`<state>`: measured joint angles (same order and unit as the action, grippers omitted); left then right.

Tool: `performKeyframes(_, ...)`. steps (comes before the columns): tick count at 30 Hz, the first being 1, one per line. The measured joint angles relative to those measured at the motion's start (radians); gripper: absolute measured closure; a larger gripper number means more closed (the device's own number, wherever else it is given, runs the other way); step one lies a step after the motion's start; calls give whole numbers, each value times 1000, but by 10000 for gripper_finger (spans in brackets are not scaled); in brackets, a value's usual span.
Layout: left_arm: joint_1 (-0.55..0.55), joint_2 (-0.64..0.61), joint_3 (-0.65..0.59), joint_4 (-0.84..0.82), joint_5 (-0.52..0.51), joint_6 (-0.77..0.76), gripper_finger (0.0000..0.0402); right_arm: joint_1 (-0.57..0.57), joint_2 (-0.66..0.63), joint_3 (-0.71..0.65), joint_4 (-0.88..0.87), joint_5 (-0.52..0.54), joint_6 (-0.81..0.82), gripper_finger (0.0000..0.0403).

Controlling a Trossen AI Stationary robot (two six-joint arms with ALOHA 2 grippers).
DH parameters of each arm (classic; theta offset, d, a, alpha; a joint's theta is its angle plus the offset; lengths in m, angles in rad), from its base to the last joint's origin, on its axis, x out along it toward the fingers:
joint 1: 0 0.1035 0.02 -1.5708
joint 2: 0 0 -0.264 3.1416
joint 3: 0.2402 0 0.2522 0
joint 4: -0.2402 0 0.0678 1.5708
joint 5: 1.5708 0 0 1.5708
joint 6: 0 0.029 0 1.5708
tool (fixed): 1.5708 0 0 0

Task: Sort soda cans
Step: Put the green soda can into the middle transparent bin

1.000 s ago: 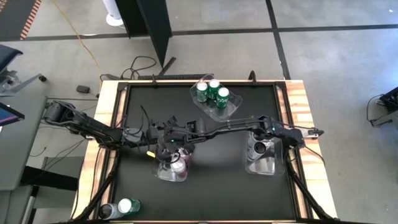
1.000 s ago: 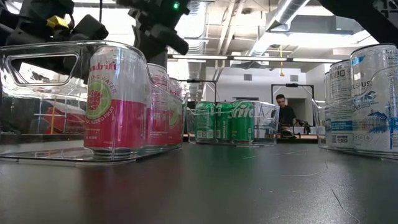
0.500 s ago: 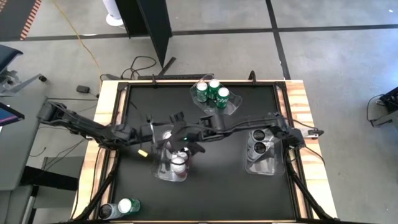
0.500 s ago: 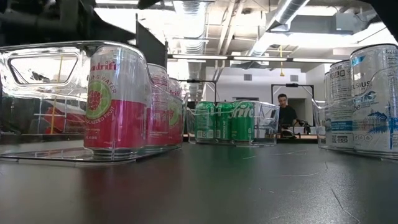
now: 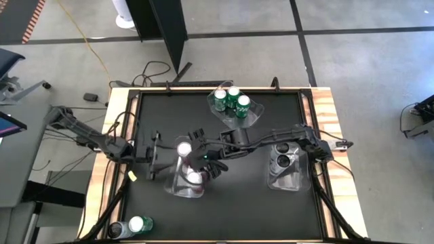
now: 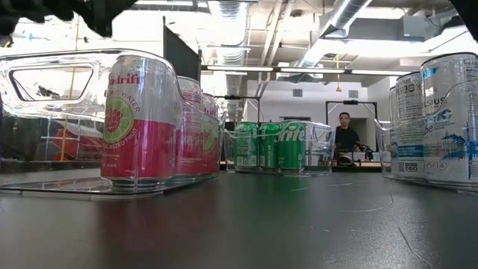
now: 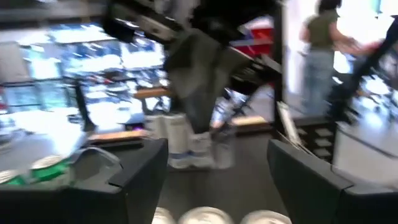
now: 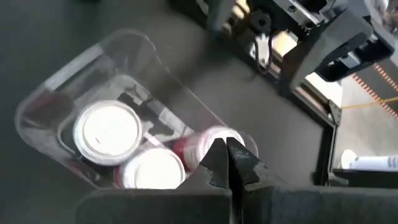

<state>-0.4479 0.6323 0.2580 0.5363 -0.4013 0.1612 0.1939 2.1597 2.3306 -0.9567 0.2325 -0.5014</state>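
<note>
A clear bin (image 5: 178,188) left of the table's middle holds red/pink cans (image 5: 194,178), seen as silver tops (image 8: 107,132) in the right wrist view and upright on the bin floor (image 6: 138,119) in the low view. My left gripper (image 5: 154,156) is open, just left of this bin, with can tops (image 7: 205,216) showing between its fingers. My right gripper (image 8: 226,154) is shut above the bin's right side, with its tips over the third pink can (image 8: 214,140). Green cans (image 5: 232,101) stand in a far bin. Grey cans (image 5: 283,160) stand in a right bin. My right gripper has its shut fingertips (image 8: 217,158) in front of the pink can's rim (image 8: 205,138), coming from above. Whether they touch the can, I cannot tell.
Two loose cans, one dark (image 5: 119,230) and one green (image 5: 140,223), stand at the table's near left corner. My right arm crosses over the table's middle. A person (image 6: 344,134) stands in the room beyond the far edge. Bare black tabletop (image 5: 244,210) lies between the bins.
My left gripper has drawn back from over the pink-can bin toward the table's left edge, leaving the far pink can's top in plain view. My right gripper has shifted slightly toward the near right. In the low view both grippers have risen almost out of the picture.
</note>
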Motion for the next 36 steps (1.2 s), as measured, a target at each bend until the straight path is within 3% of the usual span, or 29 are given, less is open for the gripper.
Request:
performKeyframes(10, -203, 101, 419, -739, -22, -84, 142, 90, 0, 0, -8, 2, 49, 403)
performKeyframes(18, -314, 253, 638, -1146, -53, -308, 142, 189, 0, 0, -31, 36, 176, 403)
performKeyframes(24, -375, 338, 671, -1255, -126, -512, 143, 243, 3, 0, -50, 46, 305, 403)
performKeyframes(36, -423, 389, 671, -1219, -164, -573, 143, 289, 98, -112, 70, 38, 436, 403)
